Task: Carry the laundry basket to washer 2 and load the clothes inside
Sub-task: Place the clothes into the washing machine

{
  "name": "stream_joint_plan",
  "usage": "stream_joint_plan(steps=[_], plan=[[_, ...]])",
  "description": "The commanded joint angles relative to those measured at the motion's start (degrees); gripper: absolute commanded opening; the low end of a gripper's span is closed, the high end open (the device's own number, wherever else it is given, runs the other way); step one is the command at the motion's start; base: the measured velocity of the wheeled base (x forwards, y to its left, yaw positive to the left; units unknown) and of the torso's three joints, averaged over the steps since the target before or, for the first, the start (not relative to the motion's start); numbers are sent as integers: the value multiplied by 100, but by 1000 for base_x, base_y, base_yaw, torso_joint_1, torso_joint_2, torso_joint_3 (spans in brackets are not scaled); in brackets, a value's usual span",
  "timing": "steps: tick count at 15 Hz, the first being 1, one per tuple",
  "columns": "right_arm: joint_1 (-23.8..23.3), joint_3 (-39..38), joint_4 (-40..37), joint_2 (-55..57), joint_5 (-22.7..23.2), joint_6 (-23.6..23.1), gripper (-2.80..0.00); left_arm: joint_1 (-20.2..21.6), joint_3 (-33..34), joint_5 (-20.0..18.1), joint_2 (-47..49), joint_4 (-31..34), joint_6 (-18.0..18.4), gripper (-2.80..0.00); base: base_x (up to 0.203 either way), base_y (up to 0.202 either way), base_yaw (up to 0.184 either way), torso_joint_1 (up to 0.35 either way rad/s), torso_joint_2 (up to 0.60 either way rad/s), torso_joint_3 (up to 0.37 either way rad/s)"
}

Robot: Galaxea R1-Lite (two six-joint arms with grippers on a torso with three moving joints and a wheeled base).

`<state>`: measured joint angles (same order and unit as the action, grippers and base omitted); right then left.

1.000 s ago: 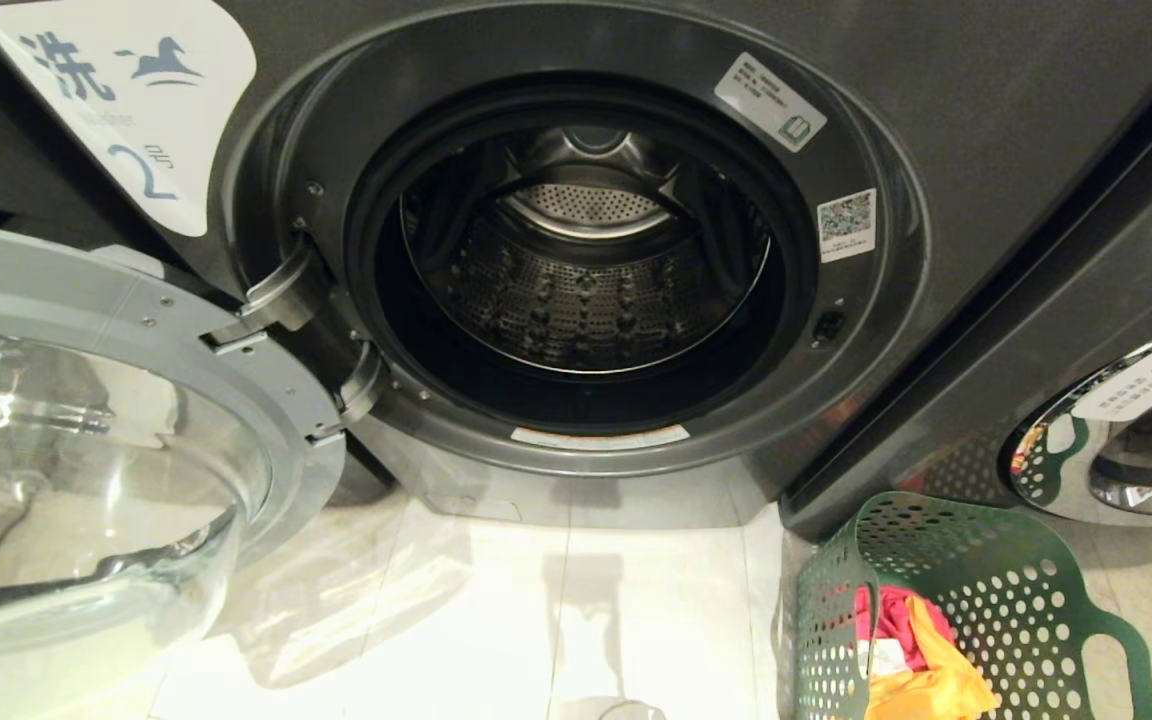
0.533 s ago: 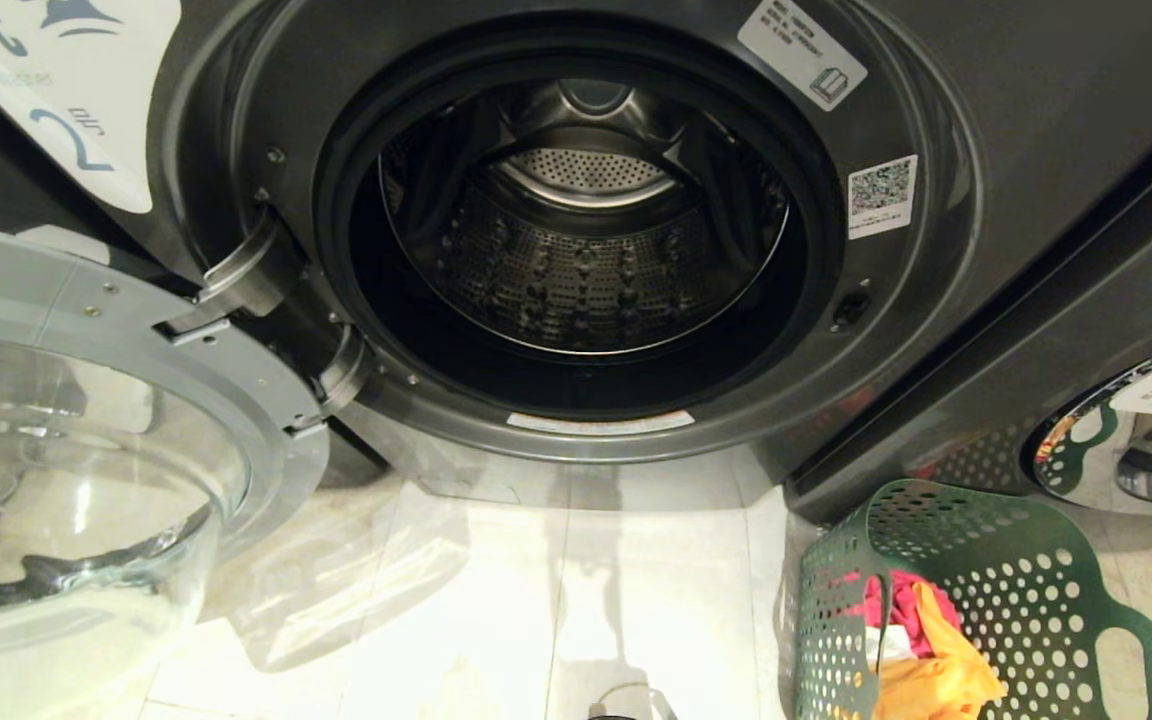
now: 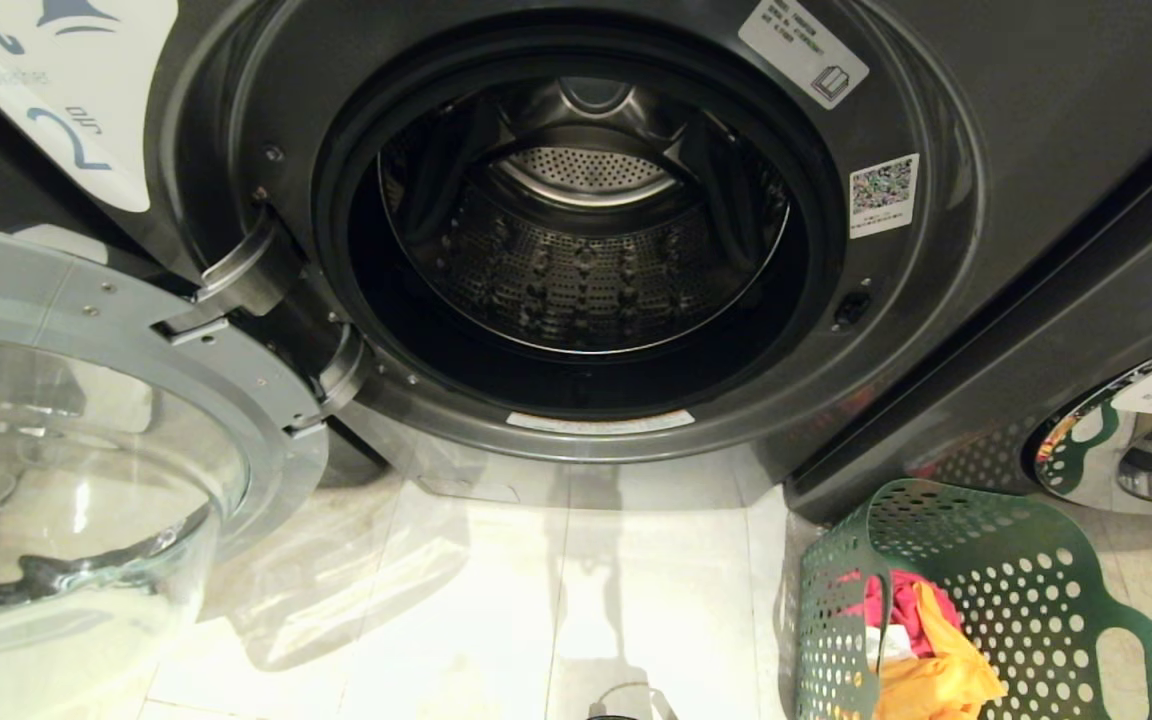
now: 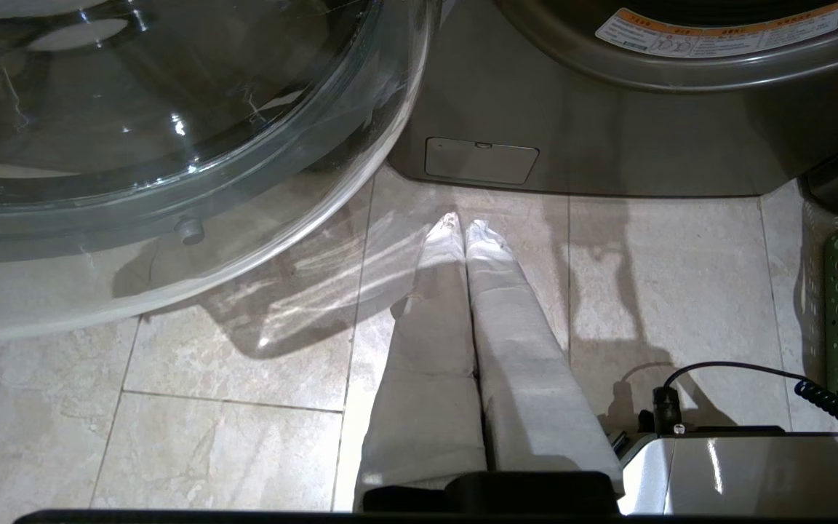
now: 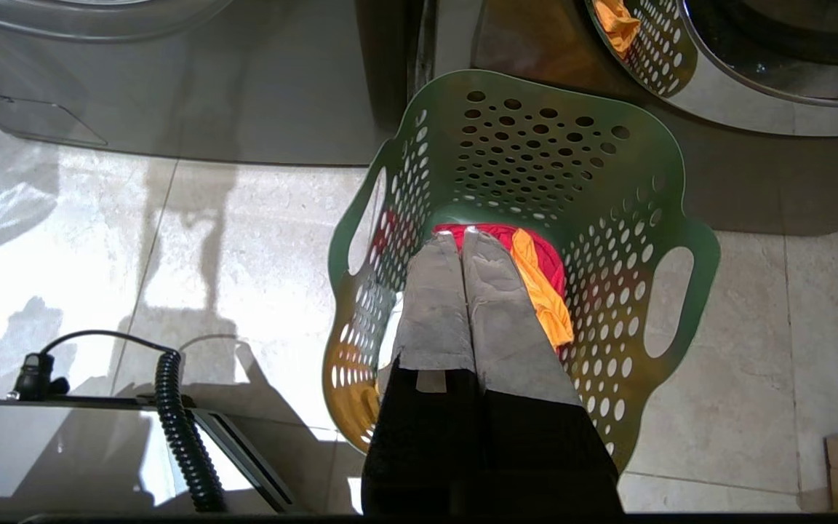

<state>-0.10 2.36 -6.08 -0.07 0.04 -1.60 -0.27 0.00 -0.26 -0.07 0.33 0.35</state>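
washer 2 [image 3: 986, 90] stands wide open in front of the robot, its glass door [image 3: 86, 470] swung out to the left and its perforated steel drum [image 3: 576, 270] bare. the laundry basket [image 3: 976, 590] sits on the tiled floor [image 3: 496, 620] just to the right of the washer's base, close to the neighbouring machine [image 3: 1126, 440], with the clothes [image 3: 926, 650] heaped in its bottom.

the right pincer [image 5: 460, 231] hangs above the basket, fingers clenched together and holding nothing, tips over the red garment [image 5: 492, 234] beside the yellow-orange one [image 5: 539, 291]. the left pincer [image 4: 459, 220] is likewise clenched and empty, pointing at bare floor near the door.

loading seems about to start. i'd say the right pincer should spread its fingers before dropping in, go straight down between the basket walls, and pinch a thick fold of cloth rather than a loose edge, so the garment lifts in one bundle and doesn't trail over the rim. then swing wide of the door hinge [image 3: 246, 280] and release deep in the drum.

the basket is stiff dark green plastic, rounded at the corners, dotted with round holes, with oval handle slots. the clothes look soft and crumpled; the floor is glossy pale stone
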Motion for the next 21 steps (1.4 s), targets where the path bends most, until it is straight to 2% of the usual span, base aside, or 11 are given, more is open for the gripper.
stream_joint_plan(steps=[1, 5, 12, 17, 19, 21], plan=[[1, 1, -7, 7, 4, -25, -280, 0, 0, -1, 7, 2, 0, -280, 0, 0, 0, 0, 0, 0], [1, -3, 2, 7, -22, 1, -280, 0, 0, -1, 5, 2, 0, -280, 0, 12, -1, 1, 1, 1], [1, 15, -12, 7, -9, 8, -280, 0, 0, -9, 7, 2, 8, -280, 0, 158, 0, 4, 3, 2], [1, 30, -25, 7, -61, -114, -280, 0, 0, -18, 7, 11, 44, -280, 0, 0, 0, 0, 0, 0], [1, 527, -76, 63, -389, -428, -280, 0, 0, -9, 7, 11, 35, -280, 0, 0, 0, 0, 0, 0], [-2, 1446, -148, 643, -789, -578, -280, 0, 0, -9, 7, 2, 26, -280, 0, 0, 0, 0, 0, 0]])
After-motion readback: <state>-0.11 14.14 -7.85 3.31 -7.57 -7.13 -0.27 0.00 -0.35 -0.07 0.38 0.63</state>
